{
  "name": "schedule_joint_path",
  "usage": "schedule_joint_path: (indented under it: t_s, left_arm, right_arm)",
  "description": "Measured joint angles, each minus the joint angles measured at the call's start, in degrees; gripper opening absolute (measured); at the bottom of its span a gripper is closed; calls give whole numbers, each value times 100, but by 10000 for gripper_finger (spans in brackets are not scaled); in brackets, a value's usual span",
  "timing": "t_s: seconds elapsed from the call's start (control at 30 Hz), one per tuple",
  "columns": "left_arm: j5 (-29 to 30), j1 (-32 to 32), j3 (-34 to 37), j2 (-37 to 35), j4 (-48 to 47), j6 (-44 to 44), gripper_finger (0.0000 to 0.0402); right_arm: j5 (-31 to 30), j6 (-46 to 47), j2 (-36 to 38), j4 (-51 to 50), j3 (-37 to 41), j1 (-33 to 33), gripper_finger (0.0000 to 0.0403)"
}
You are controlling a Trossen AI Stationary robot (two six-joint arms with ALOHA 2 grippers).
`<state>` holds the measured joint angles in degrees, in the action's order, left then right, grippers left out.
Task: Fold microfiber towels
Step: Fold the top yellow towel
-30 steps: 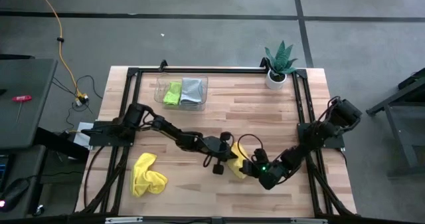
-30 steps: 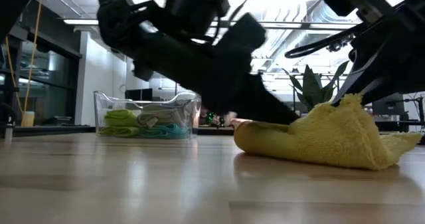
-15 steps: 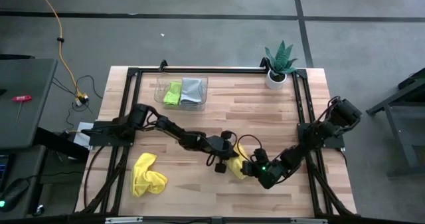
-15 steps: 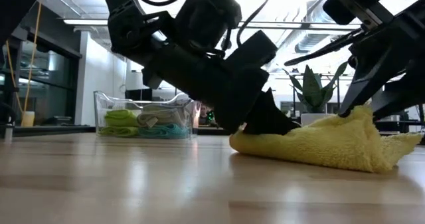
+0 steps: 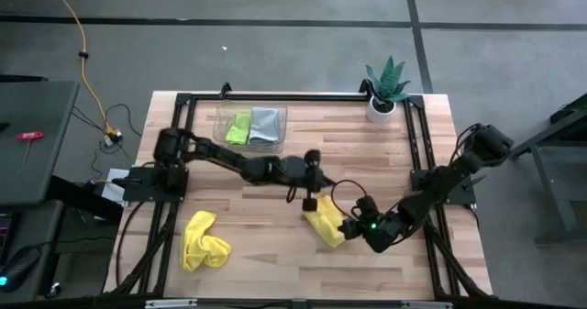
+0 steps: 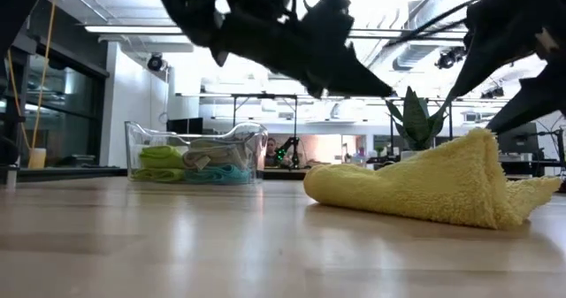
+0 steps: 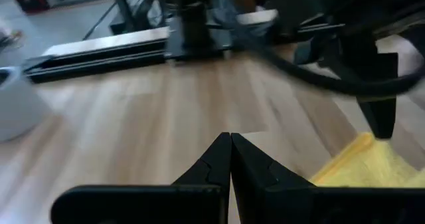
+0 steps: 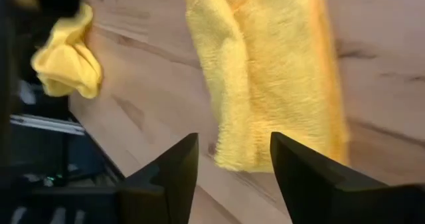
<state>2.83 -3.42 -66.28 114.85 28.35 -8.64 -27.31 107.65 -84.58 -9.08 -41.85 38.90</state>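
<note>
Folded towel: a plush yellow microfiber towel (image 5: pixel 325 226) lies folded on the wooden counter (image 5: pixel 303 144), just in front of its centre, slightly right of middle.
Second towel: a crumpled yellow microfiber towel (image 5: pixel 204 239) sits well apart, at the front left.
Tray: a clear plastic tray (image 5: pixel 220 126) at the back holds a lime green towel (image 5: pixel 238 128) and a light grey towel (image 5: pixel 264 126) (teal shows beneath in the low view).
Left gripper (image 5: pixel 310 202): pressed together, empty, just behind the folded towel.
Right gripper (image 8: pixel 229 159): fingers spread, holding nothing, poised at the folded towel's edge.
</note>
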Motion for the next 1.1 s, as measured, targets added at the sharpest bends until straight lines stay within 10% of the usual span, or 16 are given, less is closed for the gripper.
schedule_joint_path:
  t_s: [0.5,0.8,1.1]
  left_arm:
    - [-762,-180,1108,-3013,-1114,1005,0]
    - [500,333,3092,-5193,-99,2293,0]
    - [1091,575,3466,-5812,-196,2605,0]
  right_arm:
    - [2288,-2949,349,-9,-4,-1640,183]
    - [2964,-3617,-431,417,-314,-2103,183]
    - [2688,-3857,-1390,-953,-1315,-2130,183]
